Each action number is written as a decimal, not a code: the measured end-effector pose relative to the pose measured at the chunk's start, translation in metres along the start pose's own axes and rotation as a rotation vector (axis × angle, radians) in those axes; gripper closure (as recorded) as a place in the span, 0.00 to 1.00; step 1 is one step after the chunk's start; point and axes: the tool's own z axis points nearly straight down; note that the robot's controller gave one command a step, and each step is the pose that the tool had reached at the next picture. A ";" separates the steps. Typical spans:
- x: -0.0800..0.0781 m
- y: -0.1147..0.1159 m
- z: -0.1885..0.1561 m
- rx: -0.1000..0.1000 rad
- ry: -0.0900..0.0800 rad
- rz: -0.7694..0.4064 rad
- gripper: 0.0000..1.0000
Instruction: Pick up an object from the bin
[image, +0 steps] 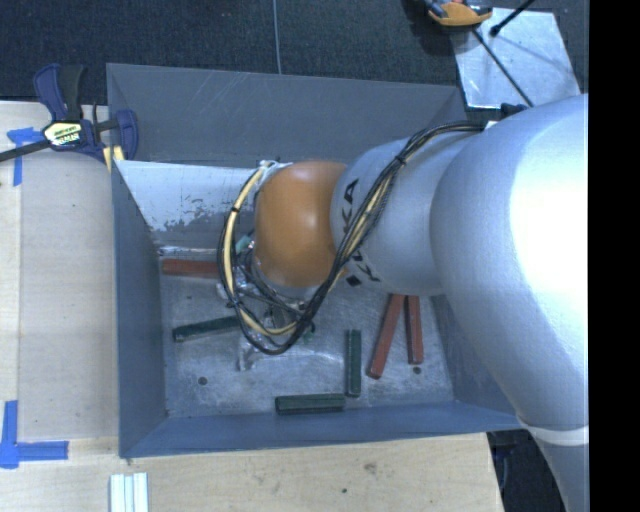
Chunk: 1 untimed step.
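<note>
Just under the gripper (248, 352) we see one end of a dark green stick (205, 328), slim and straight, lying flat on the floor toward the left wall of the bin (138, 300). We judge the wrist hangs there to take that end. Cables hide the claw, so we cannot tell its state. Another green stick (310, 404) lies along the front wall, and red-brown sticks (385, 338) lie close together toward the right.

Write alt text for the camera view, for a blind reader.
The robot arm reaches from the right into the grey bin, its gripper low over the floor beside a dark green stick. Other green sticks and reddish-brown sticks lie scattered.
</note>
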 end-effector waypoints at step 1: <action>-0.004 0.000 -0.003 -0.002 -0.014 0.001 1.00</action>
